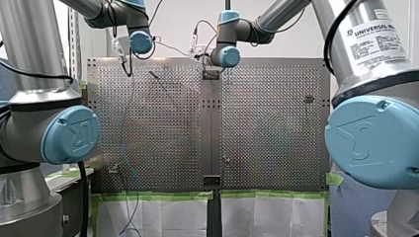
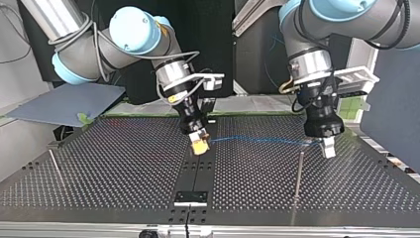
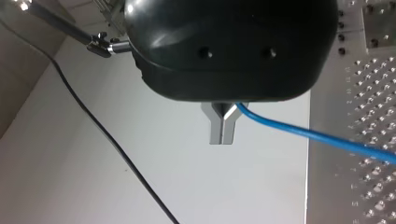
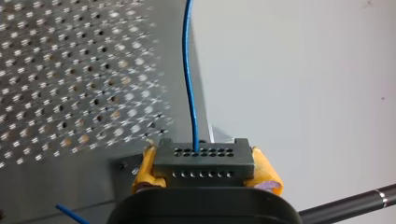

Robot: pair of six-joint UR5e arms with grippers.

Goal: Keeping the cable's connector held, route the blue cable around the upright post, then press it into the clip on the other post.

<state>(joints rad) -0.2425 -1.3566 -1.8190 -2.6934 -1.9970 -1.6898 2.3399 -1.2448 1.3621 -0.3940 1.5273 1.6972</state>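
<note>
**1. Right end effector**
- My right end effector [image 2: 199, 145] comes in at the top view's left and is tilted down toward the surface [image 2: 124, 163], near the centre seam.
- State: clamped. Its yellow pads [image 4: 266, 175] press on both sides of the dark grey connector [image 4: 204, 161].
- The connector face shows two rows of small holes. The blue cable [image 2: 262, 140] exits from the row farther from the end effector, approx. mid-row.

**2. Left end effector**
- My left end effector [image 2: 327, 147] comes in at the top view's right and points down at the surface.
- State: together on the blue cable. In the left wrist view the metal fingers [image 3: 217, 126] meet in a Y shape, and the cable leaves the pinch at their base, beside the black body.

**3. Cable position**
- In the top view the cable runs approx. level and just above the surface, from the connector across to the left end effector. The span has only slight waviness.
- It passes on the arms' side of the upright post [image 2: 299, 171], near the post's top end.

**4. Posts**
- The upright post stands at the top view's right, just beside the left end effector.
- A second post [image 2: 55, 167] stands at that view's left, well apart from both end effectors and the cable.
- Which post carries the clip cannot be told.
</note>
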